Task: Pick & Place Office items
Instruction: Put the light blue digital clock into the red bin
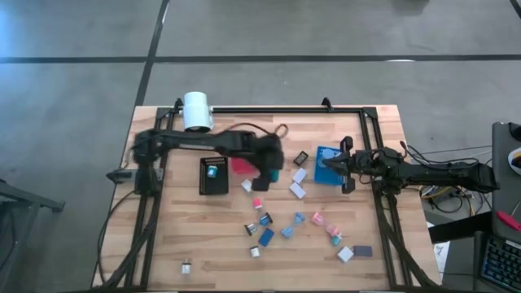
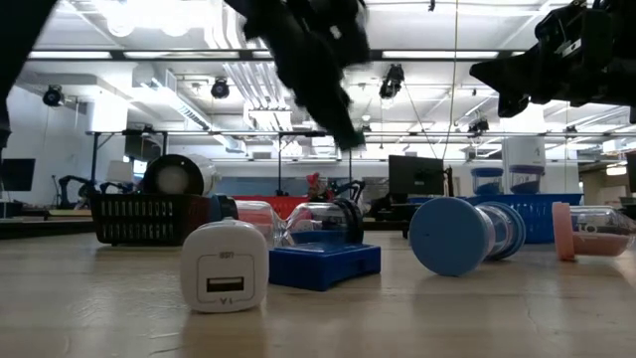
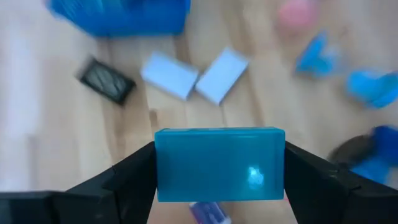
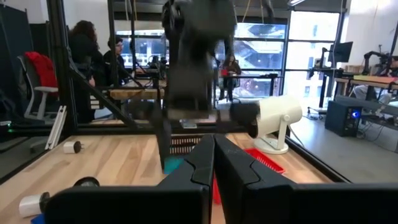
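My left gripper hangs above the middle of the table, shut on a teal block. Below it, small office items lie flat on the wood: two white blocks, a black piece, and pink and blue bits. More items lie toward the near edge. My right gripper is shut and holds nothing; it waits at the right, beside the blue bin. My left gripper pinches the teal block by its two short ends, one finger on each end. The fingers slant down from the table's left, and the block lies crosswise between them. It sits level, lifted clear of the table.
A black bin and a red bin stand just left of the left gripper. A big white cylinder is at the far left. Dark frame rails run along the table's sides. People are in the room beyond the table.
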{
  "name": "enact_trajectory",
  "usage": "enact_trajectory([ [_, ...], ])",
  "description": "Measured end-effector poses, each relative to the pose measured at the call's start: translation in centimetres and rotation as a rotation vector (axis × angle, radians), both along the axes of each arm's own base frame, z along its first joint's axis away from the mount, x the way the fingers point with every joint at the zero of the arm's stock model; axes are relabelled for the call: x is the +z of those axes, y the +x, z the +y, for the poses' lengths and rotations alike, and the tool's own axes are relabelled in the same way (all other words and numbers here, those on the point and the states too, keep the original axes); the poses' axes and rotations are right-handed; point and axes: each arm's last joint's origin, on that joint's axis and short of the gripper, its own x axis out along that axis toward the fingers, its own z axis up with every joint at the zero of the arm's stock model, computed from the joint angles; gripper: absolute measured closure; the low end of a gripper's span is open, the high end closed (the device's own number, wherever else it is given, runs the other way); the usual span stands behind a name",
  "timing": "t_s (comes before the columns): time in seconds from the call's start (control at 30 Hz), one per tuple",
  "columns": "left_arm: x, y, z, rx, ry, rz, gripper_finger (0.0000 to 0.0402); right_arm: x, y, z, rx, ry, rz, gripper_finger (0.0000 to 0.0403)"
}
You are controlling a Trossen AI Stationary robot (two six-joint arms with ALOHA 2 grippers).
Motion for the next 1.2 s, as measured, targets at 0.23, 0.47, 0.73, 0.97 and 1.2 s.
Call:
enact_trajectory([
  [0.23, 4.8, -8.5, -1.1, 0.003, -0.036, -0.307, 0.0112, 0.0, 0.0, 0.0, 0.002, 0.017, 0.003, 0.0394],
  [0.47, 5.8, -17.7, -2.1, 0.05, -0.053, -0.625, 0.0112, 0.0, 0.0, 0.0, 0.002, 0.018, 0.003, 0.0394],
  [0.73, 2.2, -25.7, -2.8, 0.132, -0.028, -0.942, 0.0112, -0.1, 0.0, 0.0, 0.001, 0.019, 0.005, 0.0394],
  [0.97, 0.0, -28.4, -3.0, 0.184, -0.049, -1.051, 0.0112, -0.1, 0.0, 0.0, -0.006, 0.017, 0.005, 0.0394],
  [1.2, -2.2, -29.4, -3.1, 0.181, -0.067, -1.135, 0.0112, -0.1, 0.0, 0.0, -0.006, 0.017, 0.006, 0.0394],
])
